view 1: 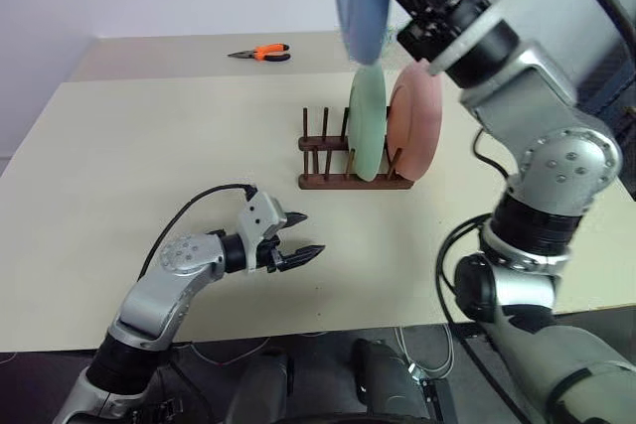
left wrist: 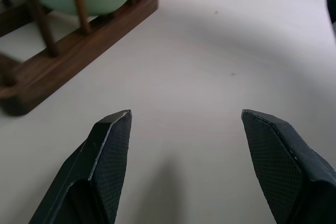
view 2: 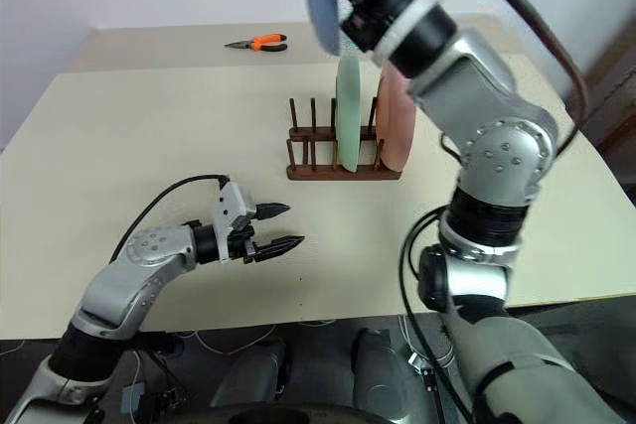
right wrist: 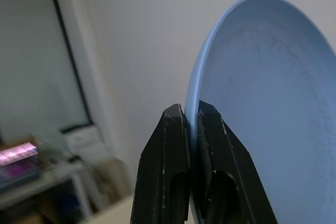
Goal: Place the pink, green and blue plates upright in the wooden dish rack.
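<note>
The right gripper point(right wrist: 191, 116) pinches the blue plate point(view 1: 360, 2) high above the rack point(view 1: 343, 161), where the green plate point(view 1: 366, 121) and pink plate point(view 1: 417, 121) stand upright. The left gripper point(view 1: 303, 235) hovers near the rack, fingers point(left wrist: 110, 145) spread wide and empty.

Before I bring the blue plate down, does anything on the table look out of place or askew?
Only the orange-handled pliers at the far edge, unrelated to the job and well clear of the wooden dish rack. The green plate and pink plate stand upright in it, nothing spilled or damaged.
</note>
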Controlling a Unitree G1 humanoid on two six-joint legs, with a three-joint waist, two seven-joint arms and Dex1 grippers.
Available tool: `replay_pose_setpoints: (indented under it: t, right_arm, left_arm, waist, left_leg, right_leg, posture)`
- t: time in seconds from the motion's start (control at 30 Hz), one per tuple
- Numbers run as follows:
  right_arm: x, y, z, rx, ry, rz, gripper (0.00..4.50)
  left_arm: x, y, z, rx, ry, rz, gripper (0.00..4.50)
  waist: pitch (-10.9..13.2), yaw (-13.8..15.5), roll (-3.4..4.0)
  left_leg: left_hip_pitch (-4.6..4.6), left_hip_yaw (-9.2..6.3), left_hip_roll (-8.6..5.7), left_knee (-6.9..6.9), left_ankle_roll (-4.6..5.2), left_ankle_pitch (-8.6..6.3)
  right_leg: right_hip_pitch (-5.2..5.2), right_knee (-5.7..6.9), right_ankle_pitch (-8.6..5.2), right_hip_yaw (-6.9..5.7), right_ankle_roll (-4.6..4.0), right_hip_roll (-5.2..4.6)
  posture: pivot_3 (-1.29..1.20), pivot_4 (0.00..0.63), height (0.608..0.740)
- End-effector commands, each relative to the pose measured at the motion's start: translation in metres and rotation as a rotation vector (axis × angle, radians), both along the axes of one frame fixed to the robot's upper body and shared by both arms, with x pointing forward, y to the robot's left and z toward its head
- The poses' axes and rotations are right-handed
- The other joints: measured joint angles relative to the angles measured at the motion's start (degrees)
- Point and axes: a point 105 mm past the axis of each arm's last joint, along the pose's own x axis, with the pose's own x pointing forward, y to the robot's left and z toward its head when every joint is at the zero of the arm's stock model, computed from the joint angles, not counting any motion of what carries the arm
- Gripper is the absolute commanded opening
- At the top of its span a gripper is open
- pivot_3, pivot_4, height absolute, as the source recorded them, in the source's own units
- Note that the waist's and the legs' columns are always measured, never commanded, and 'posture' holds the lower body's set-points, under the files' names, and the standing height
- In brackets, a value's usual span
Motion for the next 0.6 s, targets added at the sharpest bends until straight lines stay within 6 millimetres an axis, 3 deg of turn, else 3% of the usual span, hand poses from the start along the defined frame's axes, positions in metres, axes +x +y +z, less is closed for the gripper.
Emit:
replay_pose_setpoints:
  t: [0.03,0.17,0.33,0.6]
  right_arm:
    - [0.001,0.017,0.005,0.096,0.133,0.097,0.04]
    - [0.015,0.031,-0.020,0.076,0.290,0.091,0.04]
    - [0.030,0.039,-0.069,0.016,0.462,0.011,0.04]
    - [0.049,0.031,-0.090,0.006,0.530,-0.086,0.04]
  left_arm:
    - [0.001,0.005,0.013,-0.017,-0.057,0.020,3.44]
    - [0.001,0.007,0.014,-0.017,-0.061,0.037,3.44]
    - [-0.003,0.006,0.018,-0.032,-0.055,0.035,3.44]
    - [-0.004,0.006,0.019,-0.027,-0.055,0.033,3.44]
  waist:
    - [-0.01,-0.02,0.00]
    - [-0.03,0.11,-0.01]
    - [-0.02,-0.23,0.01]
    - [-0.02,-0.35,0.02]
  left_leg:
    - [0.00,0.00,0.00,-0.01,0.00,0.00]
    - [-0.01,0.06,-0.02,0.00,-0.02,0.01]
    - [-0.02,0.13,-0.02,-0.02,-0.02,0.01]
    - [0.03,0.16,0.00,-0.02,-0.01,0.01]
  right_leg:
    - [-0.02,0.02,0.00,0.00,0.00,0.00]
    - [-0.02,0.05,0.00,-0.04,0.00,0.02]
    - [-0.04,0.04,0.00,-0.03,0.01,0.02]
    - [-0.07,0.13,0.00,-0.03,0.01,0.06]
  posture:
    - [0.00,0.150,0.740]
    - [0.00,0.150,0.740]
    - [0.00,0.150,0.740]
    - [0.00,0.150,0.740]
